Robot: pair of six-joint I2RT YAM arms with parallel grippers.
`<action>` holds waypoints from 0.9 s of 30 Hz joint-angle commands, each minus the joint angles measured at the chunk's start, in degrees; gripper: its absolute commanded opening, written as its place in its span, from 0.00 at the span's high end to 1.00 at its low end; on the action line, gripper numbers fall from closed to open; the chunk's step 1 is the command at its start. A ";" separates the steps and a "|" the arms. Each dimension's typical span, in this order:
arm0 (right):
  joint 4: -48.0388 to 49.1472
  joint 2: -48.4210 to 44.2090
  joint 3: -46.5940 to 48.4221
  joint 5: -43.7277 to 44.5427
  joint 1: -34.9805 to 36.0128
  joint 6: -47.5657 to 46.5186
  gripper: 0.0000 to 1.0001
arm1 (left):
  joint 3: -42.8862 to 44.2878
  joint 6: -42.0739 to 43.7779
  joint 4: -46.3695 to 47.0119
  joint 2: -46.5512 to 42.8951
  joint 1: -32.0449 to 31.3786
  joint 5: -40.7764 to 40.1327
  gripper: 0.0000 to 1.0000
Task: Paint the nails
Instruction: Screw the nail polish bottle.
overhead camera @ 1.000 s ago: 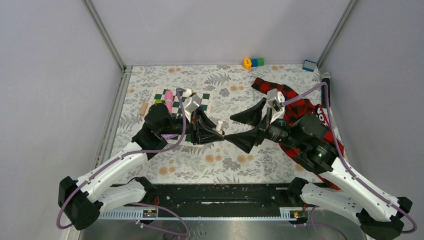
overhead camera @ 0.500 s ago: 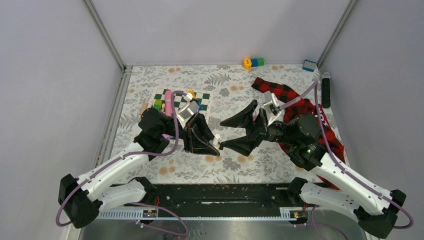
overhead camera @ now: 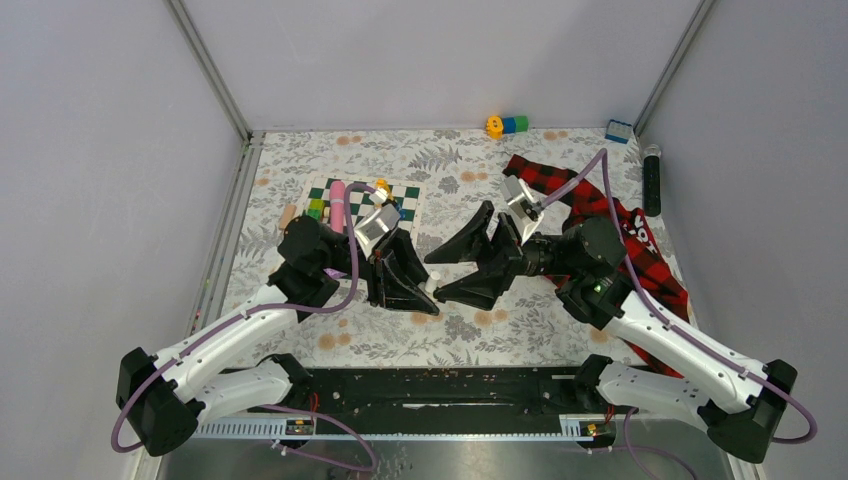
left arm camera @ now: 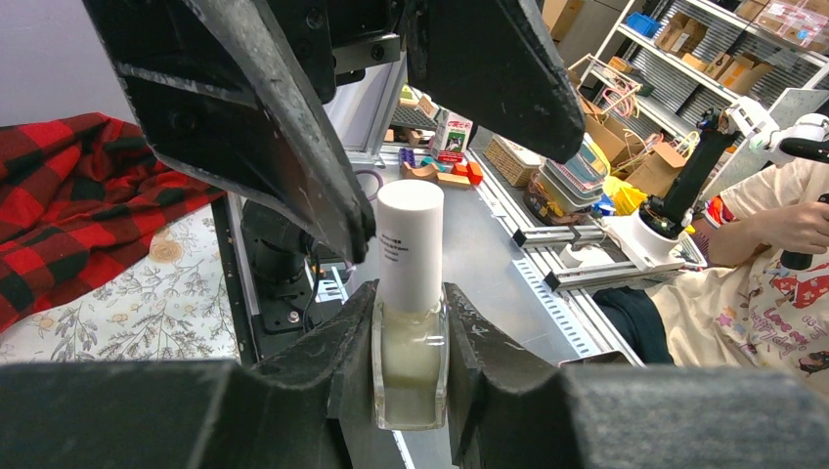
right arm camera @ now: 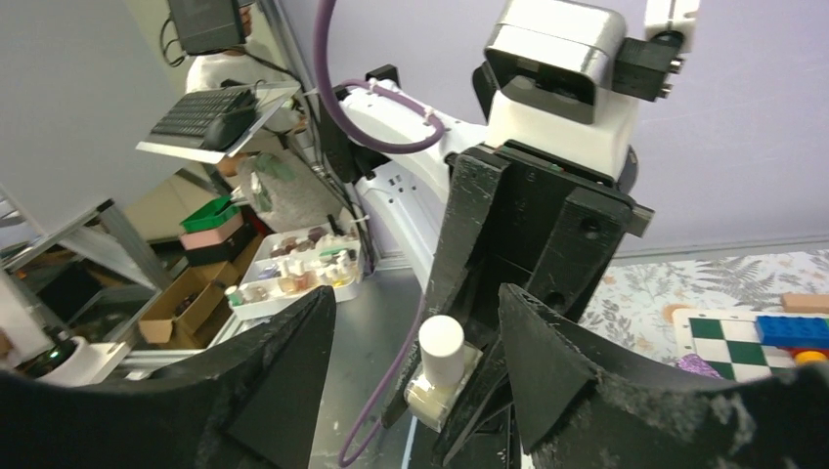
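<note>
Left of centre, the left gripper (overhead camera: 428,294) is clamping a pale nail-polish bottle (left arm camera: 410,337) by its glass body. The right gripper (overhead camera: 434,278) is standing wide open, one finger on either side of the bottle's white cap (left arm camera: 409,239). The plaid sleeve (overhead camera: 655,265) is lying at the right, partly under the right arm (overhead camera: 650,322); the nails are hidden from view.

In the left wrist view the jaws of the left gripper (left arm camera: 411,303) hide both sides of the nail polish bottle (left arm camera: 410,264), and the print on its white cap (left arm camera: 410,210) is too small for us to read. From above we see only that cap. The right arm (overhead camera: 650,325) covers the middle of the plaid sleeve (overhead camera: 545,180). The right wrist picture's edge cuts off the chequered mat (right arm camera: 714,337).
</note>
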 commanded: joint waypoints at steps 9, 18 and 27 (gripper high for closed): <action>0.88 1.98 3.23 -5.84 -0.20 1.61 0.37 | 1.73 0.60 2.59 -0.23 -0.34 1.04 1.00; -1.78 3.51 3.98 -6.41 0.04 0.66 0.53 | 1.62 0.88 2.58 -0.75 -0.37 0.51 1.00; -7.01 3.35 4.06 -4.93 0.85 -3.27 0.84 | 0.44 2.85 1.48 -2.30 -0.24 -4.60 1.00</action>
